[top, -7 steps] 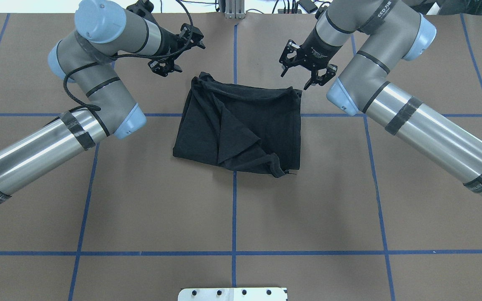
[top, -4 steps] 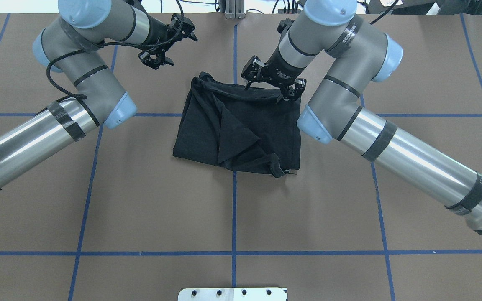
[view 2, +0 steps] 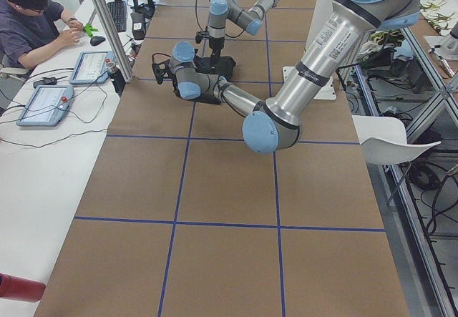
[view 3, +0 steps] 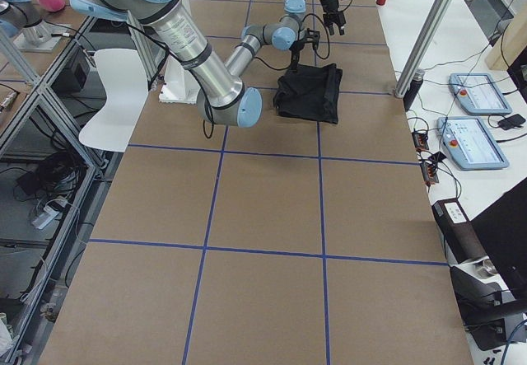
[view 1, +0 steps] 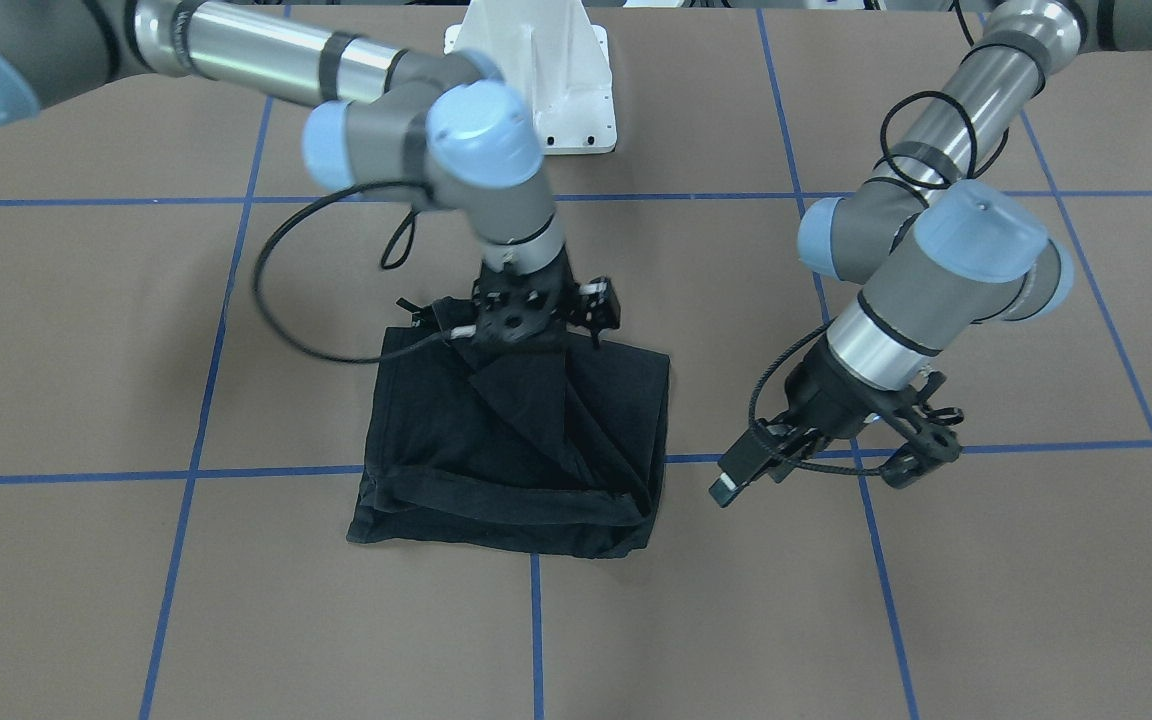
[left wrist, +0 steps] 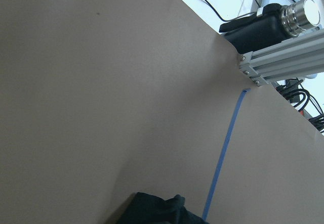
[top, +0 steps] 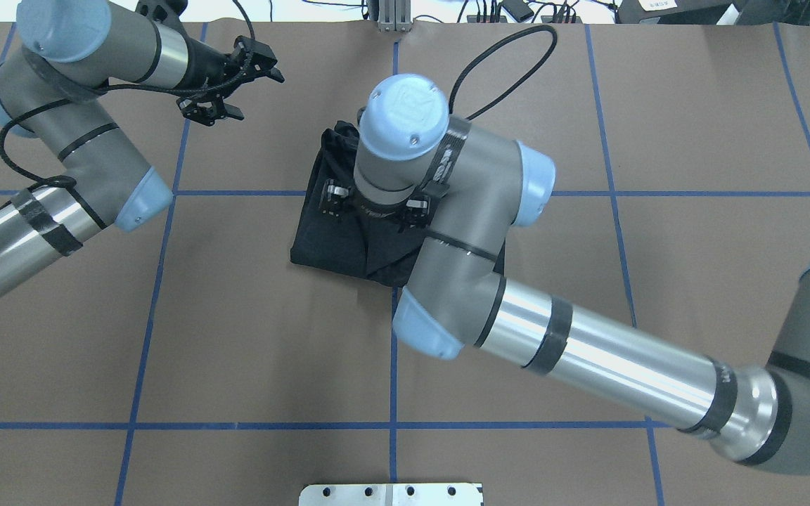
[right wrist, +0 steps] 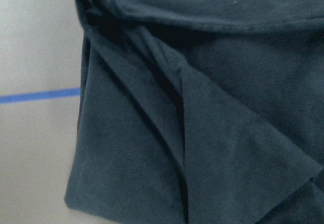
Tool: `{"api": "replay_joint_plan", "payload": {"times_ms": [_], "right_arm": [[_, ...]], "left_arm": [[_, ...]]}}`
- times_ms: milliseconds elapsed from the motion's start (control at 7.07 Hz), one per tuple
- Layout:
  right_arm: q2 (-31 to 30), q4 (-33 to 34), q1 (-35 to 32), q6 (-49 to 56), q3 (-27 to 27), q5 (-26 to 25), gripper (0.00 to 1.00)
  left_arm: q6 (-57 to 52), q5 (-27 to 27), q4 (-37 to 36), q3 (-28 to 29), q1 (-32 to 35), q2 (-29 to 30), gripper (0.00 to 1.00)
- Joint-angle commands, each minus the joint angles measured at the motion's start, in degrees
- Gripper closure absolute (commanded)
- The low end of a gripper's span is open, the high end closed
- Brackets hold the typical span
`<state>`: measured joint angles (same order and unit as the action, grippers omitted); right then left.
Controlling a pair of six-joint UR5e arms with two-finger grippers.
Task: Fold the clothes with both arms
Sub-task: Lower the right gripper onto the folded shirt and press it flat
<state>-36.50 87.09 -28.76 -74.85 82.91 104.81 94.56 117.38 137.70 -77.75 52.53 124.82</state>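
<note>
The clothes are one black T-shirt (view 1: 516, 460), folded into a rough rectangle at the table's middle, plain black side up with a triangular flap across it. My right gripper (view 1: 526, 340) points straight down over the shirt's middle. Its links stand spread, so it is open, with the fingertips lost against the black cloth. From overhead the right wrist covers most of the shirt (top: 320, 239). The right wrist view is filled by the folded cloth (right wrist: 202, 107). My left gripper (top: 254, 95) hangs open and empty above bare table, well off the shirt's far left corner; it also shows in the front view (view 1: 816, 475).
Blue tape lines (top: 392, 351) divide the brown table. The white pedestal mount (view 1: 536, 80) stands at the robot side. An aluminium post with a steel flask (left wrist: 298, 11) stands at the far edge. A person (view 2: 28, 16) sits at a side desk with tablets (view 2: 43, 102).
My right arm has swung from beyond the shirt's far right corner in over the shirt, towards the robot side. My left gripper has drawn further left, away from the shirt. Both stayed open.
</note>
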Motion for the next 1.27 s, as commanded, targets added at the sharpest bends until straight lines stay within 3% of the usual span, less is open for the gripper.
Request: {"api": "replay_joint_plan", "payload": {"times_ms": [0,707,1132], "right_arm": [[2.5,8.3,8.4,5.3,0.5,-13.7,0.04],[6.1,12.0,9.2,25.9,-6.9,-25.3,0.11],[6.5,12.0,9.3,29.5,-9.2,-25.2,0.19]], "left_arm": [[-1.1,0.2,0.0,-2.3,0.5,-3.3,0.00],[-1.2,0.2,0.7,-2.2,0.3,-5.5,0.00],[-1.2,0.2,0.7,-2.4,0.3,-6.0,0.00]]}}
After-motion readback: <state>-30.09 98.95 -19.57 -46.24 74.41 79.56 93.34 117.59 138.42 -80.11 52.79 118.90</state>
